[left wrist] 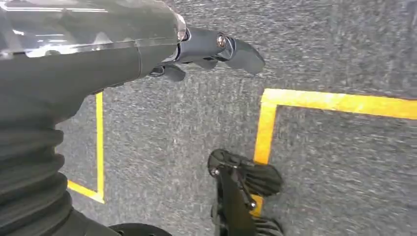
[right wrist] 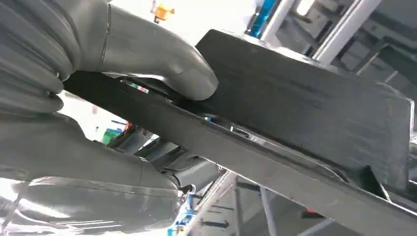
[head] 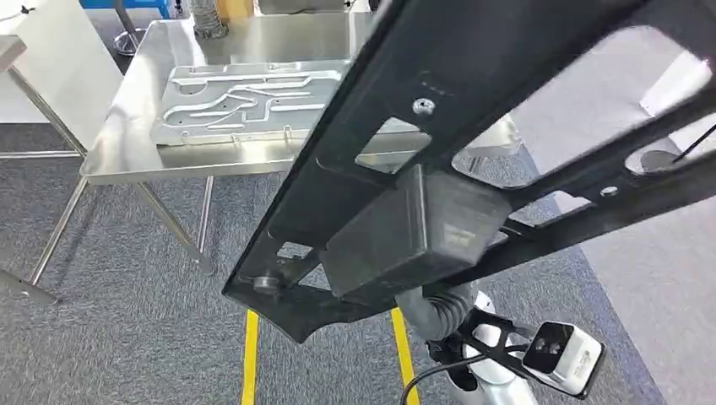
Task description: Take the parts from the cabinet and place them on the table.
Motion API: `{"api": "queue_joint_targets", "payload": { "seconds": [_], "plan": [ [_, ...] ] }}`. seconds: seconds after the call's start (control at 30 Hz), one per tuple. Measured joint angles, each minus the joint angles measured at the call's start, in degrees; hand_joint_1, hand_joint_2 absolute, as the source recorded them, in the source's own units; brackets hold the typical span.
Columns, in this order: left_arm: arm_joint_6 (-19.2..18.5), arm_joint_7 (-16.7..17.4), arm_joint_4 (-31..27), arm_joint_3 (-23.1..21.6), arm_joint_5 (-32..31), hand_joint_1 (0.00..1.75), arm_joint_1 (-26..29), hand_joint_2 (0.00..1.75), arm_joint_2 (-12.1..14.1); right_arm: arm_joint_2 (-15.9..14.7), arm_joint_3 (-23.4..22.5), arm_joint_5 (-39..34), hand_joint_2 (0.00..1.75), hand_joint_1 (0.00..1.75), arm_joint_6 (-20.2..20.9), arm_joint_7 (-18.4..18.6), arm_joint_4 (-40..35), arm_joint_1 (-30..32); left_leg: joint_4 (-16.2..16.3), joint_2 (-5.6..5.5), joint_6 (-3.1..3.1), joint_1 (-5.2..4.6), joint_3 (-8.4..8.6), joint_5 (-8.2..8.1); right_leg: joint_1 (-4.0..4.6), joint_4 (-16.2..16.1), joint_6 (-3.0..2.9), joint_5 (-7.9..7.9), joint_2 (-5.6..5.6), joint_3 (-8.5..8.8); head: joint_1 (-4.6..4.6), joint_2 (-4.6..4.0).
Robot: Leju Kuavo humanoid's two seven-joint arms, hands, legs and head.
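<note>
A long black frame part [head: 473,152] with cut-outs and a boxy grey-black block [head: 414,228] on it slants across the head view, close to the camera and raised above the floor. My right hand [right wrist: 123,98] grips it; the thumb [right wrist: 182,73] presses on the part's flat black slab [right wrist: 305,103]. The right wrist's ribbed cover [head: 439,312] comes up under the block, and the part hides the fingers there. The steel table [head: 127,156] stands ahead on the left, with a machined metal plate [head: 245,101] lying on it. My left hand [left wrist: 211,49] hangs over the carpet, fingers loosely apart, holding nothing.
The table's thin steel legs [head: 173,224] splay out over grey carpet. Yellow tape lines [head: 250,354] mark the floor in front of me. A white table [head: 51,59] stands at the far left. A silver corrugated hose [head: 207,21] sits at the steel table's back edge.
</note>
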Motion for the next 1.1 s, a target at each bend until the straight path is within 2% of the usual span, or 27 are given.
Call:
{"api": "queue_joint_targets", "payload": {
  "seconds": [0.07, 0.1, 0.13, 0.17, 0.2, 0.23, 0.27, 0.3, 0.33, 0.37, 0.43, 0.47, 0.5, 0.57, 0.6, 0.63, 0.67, 0.7, 0.77, 0.8, 0.83, 0.87, 0.93, 0.97, 1.0, 1.03, 1.1],
  "plan": [
    [0.0, 0.0, 0.0, 0.0, 0.0, 0.0, 0.0, 1.75, 0.0, 0.1, 0.0, 0.0, 1.75, 1.61, 0.0, 0.2, -0.4, 0.2, -0.5, 0.16, -0.61, 0.08, 0.17, -0.07, 0.1, 0.2, -0.51, -0.3, 0.22, -0.22, 0.0, 0.0],
    [0.0, -0.1, 0.0, 0.0, 0.0, 0.0, -0.1, 1.75, 0.0, 0.1, -0.1, 0.0, 1.75, 1.61, 0.0, 0.5, -0.6, 0.2, -0.7, 0.21, -0.98, -0.19, 0.5, -0.25, -0.26, -0.3, -0.82, -0.23, 0.27, 0.06, 0.0, 0.0],
    [0.0, -0.1, 0.0, 0.0, 0.0, 0.0, -0.2, 1.75, 0.0, 0.3, -0.1, 0.0, 1.75, 1.61, 0.1, 0.6, -0.9, 0.3, -0.1, 0.25, -1.17, 0.08, 0.45, -0.74, -0.58, -1.0, -1.07, -0.14, 0.18, 0.8, 0.0, 0.0],
    [0.0, -0.1, 0.0, 0.0, 0.0, 0.0, -0.3, 1.75, 0.0, 0.4, -0.1, 0.0, 1.75, 1.61, 0.3, 0.6, -1.1, 0.3, 2.4, 0.28, -1.24, 0.03, -0.48, -2.01, -0.59, -1.2, -1.55, -0.38, 0.06, 1.29, -0.02, 0.0],
    [0.0, 0.0, 0.0, 0.0, 0.0, 0.0, -0.3, 1.75, 0.0, 0.6, -0.1, 0.0, 1.75, 1.61, 0.7, 0.6, -1.1, 0.4, 6.5, 0.27, -1.37, 0.05, -2.52, -3.83, -0.56, -1.3, -1.83, -0.58, -0.05, 1.58, 0.0, 0.0],
    [0.0, 0.0, 0.0, 0.0, 0.0, 0.0, -0.3, 1.75, 0.2, 0.7, -0.2, 0.0, 1.75, 1.61, 1.0, 0.7, -1.1, 0.5, 11.4, 0.27, -1.59, 0.08, -5.26, -5.74, -0.5, -1.2, -1.99, -0.86, -0.06, 1.83, -0.02, 0.0],
    [0.0, 0.0, 0.0, 0.0, 0.0, 0.0, -0.2, 1.75, 0.2, 0.8, -0.2, 0.0, 1.75, 1.61, 1.2, 0.8, -1.1, 0.8, 15.7, 0.27, -1.77, 0.08, -7.9, -6.85, -0.43, -1.2, -2.02, -1.11, -0.04, 2.05, 0.0, 0.0],
    [0.0, 0.0, 0.0, 0.0, 0.0, 0.0, 0.0, 1.75, 0.2, 0.9, -0.3, 0.0, 1.75, 1.61, 1.3, 0.9, -1.1, 1.0, 17.8, 0.27, -1.84, 0.08, -9.62, -6.64, -0.41, -1.2, -2.02, -1.38, 0.01, 2.32, -0.02, 0.0],
    [0.0, 0.0, 0.0, 0.0, 0.0, 0.0, 0.0, 1.75, 0.2, 1.0, -0.4, 0.0, 1.75, 1.61, 1.5, 1.0, -1.1, 1.2, 16.9, 0.27, -1.84, 0.08, -9.84, -4.92, -0.41, -1.2, -1.99, -1.68, 0.09, 2.72, -0.02, 0.0],
    [0.0, 0.0, 0.0, 0.0, 0.0, 0.0, 0.0, 1.75, 0.2, 1.2, -0.4, 0.0, 1.75, 1.61, 1.7, 1.0, -1.2, 1.3, 13.7, 0.28, -1.76, 0.08, -8.86, -2.31, -0.41, -1.2, -1.93, -2.02, 0.16, 3.18, -0.02, 0.0],
    [0.0, 0.0, 0.0, 0.0, 0.0, 0.0, 0.0, 1.75, 0.3, 1.3, -0.5, 0.0, 1.75, 1.61, 1.9, 1.1, -1.4, 1.4, 3.4, 0.29, -1.32, 0.06, -4.78, 3.89, -0.39, -1.0, -1.65, -2.87, 0.19, 4.3, 0.0, 0.0],
    [0.0, 0.0, 0.0, 0.0, 0.0, 0.0, 0.1, 1.75, 0.4, 1.4, -0.6, 0.0, 1.75, 1.61, 2.0, 1.0, -1.4, 1.4, 1.2, 0.23, -1.07, -0.21, -3.57, 3.71, -0.15, -1.0, -1.33, -3.24, 0.2, 4.52, 0.0, 0.0],
    [0.0, 0.0, 0.0, 0.0, 0.0, 0.0, 0.0, 1.75, 0.5, 1.5, -0.7, -0.1, 1.75, 1.61, 2.0, 1.0, -1.4, 1.4, 0.0, 0.27, -0.77, -0.39, -3.22, 3.39, -0.01, -0.7, -0.99, -3.42, 0.38, 4.3, 0.0, 0.0],
    [0.0, 0.0, 0.0, 0.0, 0.0, 0.0, 0.1, 1.75, 0.5, 1.5, -0.8, -0.1, 1.75, 1.61, 2.0, 1.1, -1.5, 1.4, 0.4, 0.25, -0.32, -0.56, -3.49, 3.16, -0.17, -1.0, -0.5, -3.47, 0.31, 4.26, -0.02, 0.0],
    [0.0, 0.0, 0.0, 0.0, 0.0, 0.0, 0.1, 1.75, 0.6, 1.5, -0.9, 0.0, 1.75, 1.61, 2.0, 1.1, -1.5, 1.4, 0.2, 0.22, -0.05, -0.45, -3.42, 3.17, -0.13, -1.2, -0.23, -3.59, 0.28, 4.43, -0.02, 0.0],
    [-0.2, 0.0, 0.0, 0.0, 0.0, 0.0, 0.1, 1.75, 0.4, 1.5, -1.0, 0.0, 1.75, 1.61, 2.0, 1.1, -1.7, 1.4, -0.5, 0.24, 0.37, 0.2, -2.82, 3.32, -0.04, -0.9, 0.2, -4.15, 0.29, 4.68, -0.02, 0.0],
    [-0.2, -0.1, 0.0, 0.0, 0.0, 0.0, 0.0, 1.75, 0.5, 1.5, -1.1, -0.1, 1.75, 1.61, 2.0, 1.1, -1.8, 1.2, -0.7, 0.23, 0.7, 0.19, -2.38, 3.13, -0.03, 1.0, 0.56, -5.03, 0.18, 4.0, 0.0, 0.0],
    [-0.3, -0.1, 0.0, 0.0, 0.0, 0.0, 0.0, 1.75, 0.5, 1.5, -1.2, -0.1, 1.75, 1.61, 2.0, 1.1, -1.9, 1.1, -0.7, 0.29, 0.95, 0.19, -2.22, 2.97, -0.19, 4.8, 0.78, -6.78, 0.16, 1.93, 0.0, 0.0],
    [-0.3, -0.1, 0.0, 0.0, 0.0, 0.0, 0.0, 1.75, 0.5, 1.5, -1.3, -0.1, 1.75, 1.61, 2.0, 1.1, -1.8, 1.4, -0.7, 0.31, 1.16, 0.12, -1.98, 2.6, -0.53, 14.5, 1.16, -10.27, 0.15, -3.83, 0.0, 0.0],
    [-0.3, -0.1, 0.0, 0.0, 0.0, 0.0, 0.0, 1.75, 0.5, 1.5, -1.4, -0.1, 1.75, 1.61, 2.1, 1.1, -1.8, 1.5, -0.6, 0.3, 1.15, 0.11, -1.84, 2.42, -0.61, 17.5, 1.27, -10.57, 0.14, -6.03, 0.0, 0.0],
    [-0.3, -0.1, 0.0, 0.0, 0.0, 0.0, 0.1, 1.75, 0.5, 1.5, -1.4, -0.1, 1.75, 1.61, 2.1, 1.1, -1.8, 1.5, -0.6, 0.26, 1.13, 0.11, -1.52, 2.18, -0.68, 17.6, 1.32, -9.13, 0.12, -6.91, 0.0, 0.0],
    [-0.3, -0.1, 0.0, 0.0, 0.0, 0.0, 0.1, 1.75, 0.5, 1.5, -1.5, -0.1, 1.75, 1.61, 2.1, 1.1, -1.8, 1.5, -0.6, 0.19, 1.03, 0.11, -1.08, 1.87, -0.73, 14.7, 1.24, -6.41, 0.11, -6.09, 0.0, 0.0],
    [-0.2, -0.1, 0.0, 0.0, 0.0, 0.0, 0.1, 1.75, 0.4, 1.5, -1.5, -0.1, 1.75, 1.61, 2.1, 1.1, -1.8, 1.3, -0.6, 0.04, 0.72, 0.1, 0.09, 1.16, -0.71, 4.2, 0.75, 0.0, 0.09, -1.78, 0.0, 0.0],
    [-0.2, -0.1, 0.0, 0.0, 0.0, 0.0, 0.1, 1.75, 0.4, 1.5, -1.5, -0.1, 1.75, 1.61, 2.1, 1.1, -1.8, 1.2, -0.7, 0.05, 0.49, 0.1, 0.27, 0.82, -0.54, 0.4, 0.35, 0.93, 0.0, -0.25, 0.0, 0.0],
    [-0.2, -0.1, 0.0, 0.0, 0.0, 0.0, 0.0, 1.75, 0.3, 1.5, -1.5, -0.1, 1.75, 1.61, 2.1, 1.1, -1.8, 1.1, -0.4, 0.05, 0.04, -0.24, 0.16, 0.52, -0.11, -0.3, 0.13, 0.22, -0.04, 0.13, 0.0, 0.0],
    [-0.2, -0.2, 0.0, 0.0, 0.0, 0.0, 0.0, 1.75, 0.4, 1.5, -1.5, -0.1, 1.75, 1.61, 2.1, 1.2, -1.8, 1.0, -0.6, 0.07, -0.25, -0.04, 0.05, 0.47, -0.23, -0.1, -0.09, 0.19, 0.05, -0.05, -0.02, 0.0],
    [-0.2, -0.3, 0.0, 0.0, 0.0, 0.0, 0.0, 1.75, 0.4, 1.5, -1.5, -0.2, 1.75, 1.61, 2.1, 1.2, -1.8, 1.0, -1.0, 0.17, -0.94, 0.06, 0.37, 0.29, 0.12, -0.2, -0.71, -0.15, 0.26, -0.08, 0.0, 0.0]
  ]
}}
